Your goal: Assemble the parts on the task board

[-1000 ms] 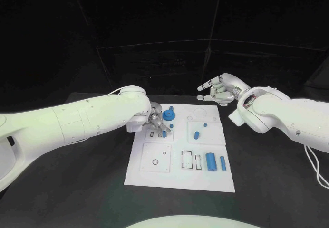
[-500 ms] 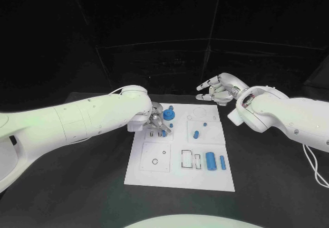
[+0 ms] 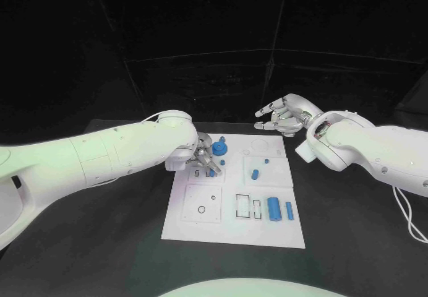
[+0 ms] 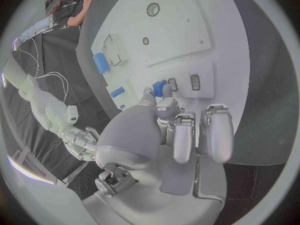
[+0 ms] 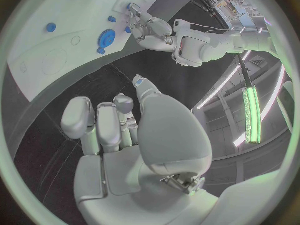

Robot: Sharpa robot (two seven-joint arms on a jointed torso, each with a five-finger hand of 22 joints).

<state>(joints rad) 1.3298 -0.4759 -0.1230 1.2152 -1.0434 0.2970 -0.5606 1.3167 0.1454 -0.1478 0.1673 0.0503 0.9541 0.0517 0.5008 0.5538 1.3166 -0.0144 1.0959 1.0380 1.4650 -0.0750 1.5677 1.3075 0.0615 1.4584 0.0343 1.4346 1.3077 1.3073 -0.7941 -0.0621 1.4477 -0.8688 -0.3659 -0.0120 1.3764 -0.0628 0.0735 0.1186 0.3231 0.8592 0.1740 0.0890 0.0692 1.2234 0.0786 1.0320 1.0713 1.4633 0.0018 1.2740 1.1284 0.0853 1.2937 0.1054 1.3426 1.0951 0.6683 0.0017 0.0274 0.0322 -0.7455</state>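
right hand [image 3: 284, 116] held still, fingers loosely spread, empty | left hand [image 3: 204, 158] pinching blue part [image 4: 160, 88] over task board [image 3: 234, 232]

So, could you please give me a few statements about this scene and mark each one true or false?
1. The left hand is down at the task board. True.
2. The right hand grips a blue part. False: it is raised beyond the board's far edge, holding nothing.
3. A large blue cylinder lies on the board's near right part. True.
4. The blue gear lies off the board on the table. False: it sits on the board, by the left hand.
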